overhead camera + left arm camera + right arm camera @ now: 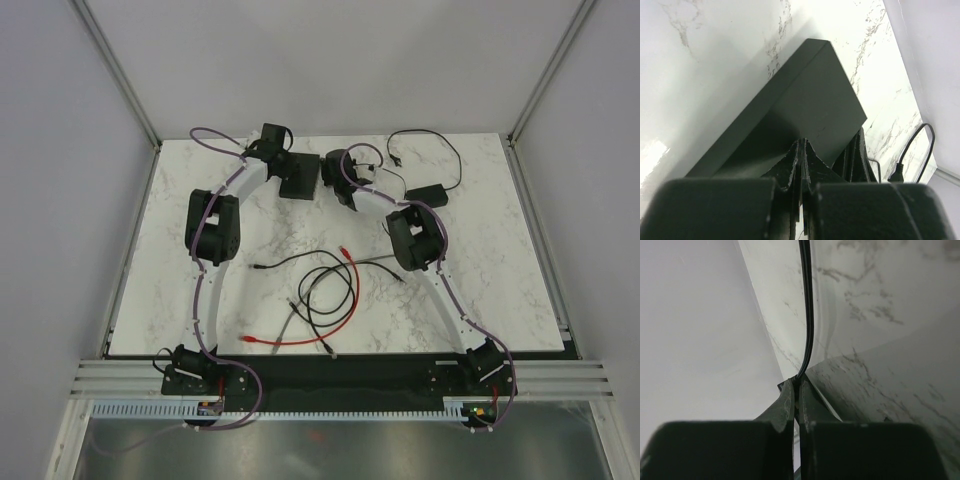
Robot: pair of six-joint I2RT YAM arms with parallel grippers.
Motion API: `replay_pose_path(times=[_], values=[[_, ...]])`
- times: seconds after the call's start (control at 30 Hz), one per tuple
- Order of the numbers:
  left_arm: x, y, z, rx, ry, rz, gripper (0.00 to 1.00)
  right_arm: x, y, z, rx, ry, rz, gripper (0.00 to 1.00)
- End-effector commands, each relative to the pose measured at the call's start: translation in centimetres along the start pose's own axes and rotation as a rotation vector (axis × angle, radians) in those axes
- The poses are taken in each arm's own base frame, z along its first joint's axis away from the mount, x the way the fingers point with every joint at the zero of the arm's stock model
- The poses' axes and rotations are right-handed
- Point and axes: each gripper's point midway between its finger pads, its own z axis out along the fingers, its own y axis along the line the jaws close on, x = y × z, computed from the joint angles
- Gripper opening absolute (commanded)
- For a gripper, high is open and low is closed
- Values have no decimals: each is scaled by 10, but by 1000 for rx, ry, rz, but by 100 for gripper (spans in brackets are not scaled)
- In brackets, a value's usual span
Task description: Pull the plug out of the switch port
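Left gripper (801, 142): fingers together, tips at the switch (810, 95), which sits far-centre on the table (200, 300). Right gripper (799, 382): pinched on a thin black cable (807, 300) just beside it. Plug hidden; extraction likely under way, unconfirmed.

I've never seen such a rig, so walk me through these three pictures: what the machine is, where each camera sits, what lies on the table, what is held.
Two robot arms stand side by side, each ending in a two-finger gripper. One picture looks down from above; the other two come from wrist cameras. On the marble table lie a flat black switch, a power adapter and loose cables. The left gripper is shut, tips over the switch; the right gripper pinches a thin black cable.
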Motion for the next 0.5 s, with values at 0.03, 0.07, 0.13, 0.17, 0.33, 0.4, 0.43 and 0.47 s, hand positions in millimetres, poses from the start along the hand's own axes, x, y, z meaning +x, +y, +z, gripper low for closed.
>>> replay_pose_path(times=[0.03,0.07,0.13,0.17,0.33,0.4,0.43,0.47], values=[[14,77,19,-248,27,33,2,-69,15,26,-35,-148,117,0],[14,77,20,-247,26,37,2,-68,2,33,-16,-133,91,0],[14,76,21,-246,28,37,2,-49,13,32,-5,-72,39,0],[15,74,21,-239,32,39,2,-47,-1,37,23,-70,-51,0],[15,71,23,-231,36,50,2,-56,-32,28,135,-110,-132,0],[15,71,23,-231,34,62,2,-45,-35,34,89,-34,56,0],[15,71,23,-232,32,64,2,-41,-55,37,115,-10,111,0],[15,71,24,-230,31,65,2,-39,-54,37,106,-9,151,0]])
